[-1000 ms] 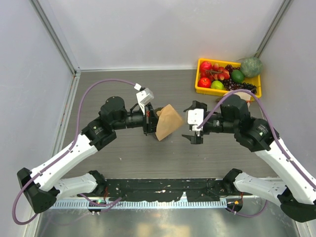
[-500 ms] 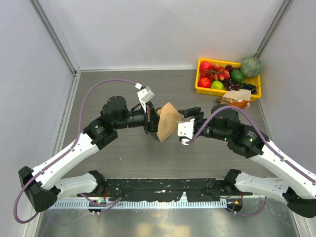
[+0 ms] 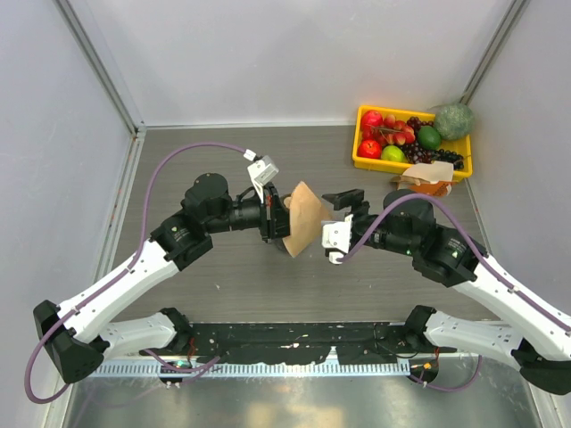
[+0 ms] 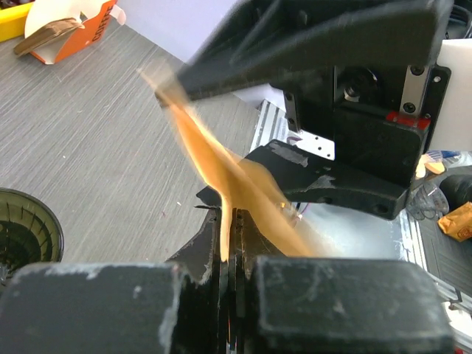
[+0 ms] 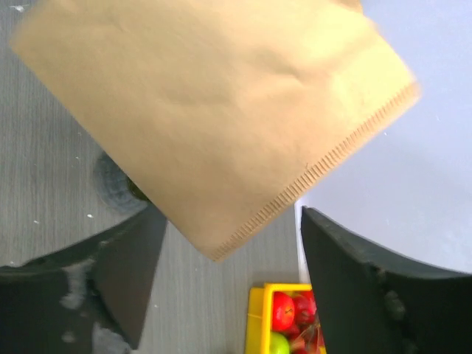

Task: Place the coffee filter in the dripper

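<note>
The coffee filter (image 3: 305,220) is a flat tan paper fan held above the table. My left gripper (image 3: 275,218) is shut on its left edge; the left wrist view shows the paper (image 4: 221,173) pinched between the closed fingers (image 4: 232,221). My right gripper (image 3: 335,220) is open, its two black fingers (image 4: 324,181) standing on either side of the filter's free edge (image 5: 214,110) without clamping it. The dripper (image 4: 22,228) is a dark ribbed round cup on the table below; a part of it (image 5: 118,184) shows behind the filter. In the top view it is mostly hidden.
A yellow tray (image 3: 360,160) of fruit stands at the back right, also in the right wrist view (image 5: 258,317). An orange and white packet (image 3: 426,178) lies in front of it. White walls close off the back and both sides.
My right gripper has moved left to the filter, and its open fingers now straddle the filter's free edge. The left gripper has kept hold of the filter, almost still.
</note>
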